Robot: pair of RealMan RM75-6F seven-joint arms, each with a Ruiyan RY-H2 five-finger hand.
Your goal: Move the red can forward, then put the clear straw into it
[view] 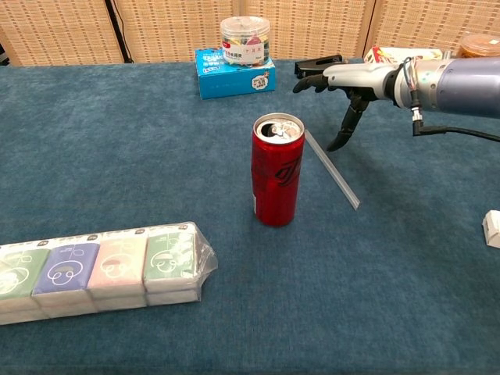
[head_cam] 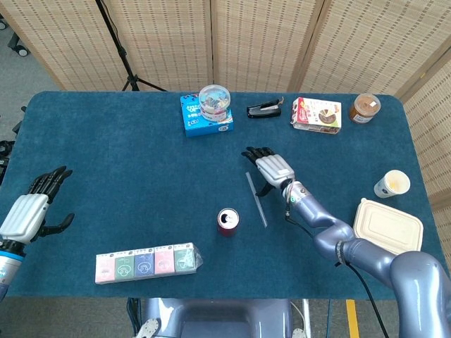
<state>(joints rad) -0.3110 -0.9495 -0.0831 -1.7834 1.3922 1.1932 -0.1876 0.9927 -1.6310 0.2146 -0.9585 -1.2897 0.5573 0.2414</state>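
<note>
Chest view: red can (view: 276, 169) stands upright, mouth open, mid-table on the blue cloth (view: 117, 141).
Straw: clear straw (view: 331, 169) lies flat just right of the can, not inside it.
Right hand: right hand (view: 344, 82) hovers above the straw's far end, fingers extended and spread, thumb pointing down beside the straw; nothing gripped.
Left hand: left hand (head_cam: 32, 204) idle at the table's left edge, fingers apart, empty.
Progress: whether the can's forward move is done cannot be told; the straw appears neither lifted nor inserted.
</note>
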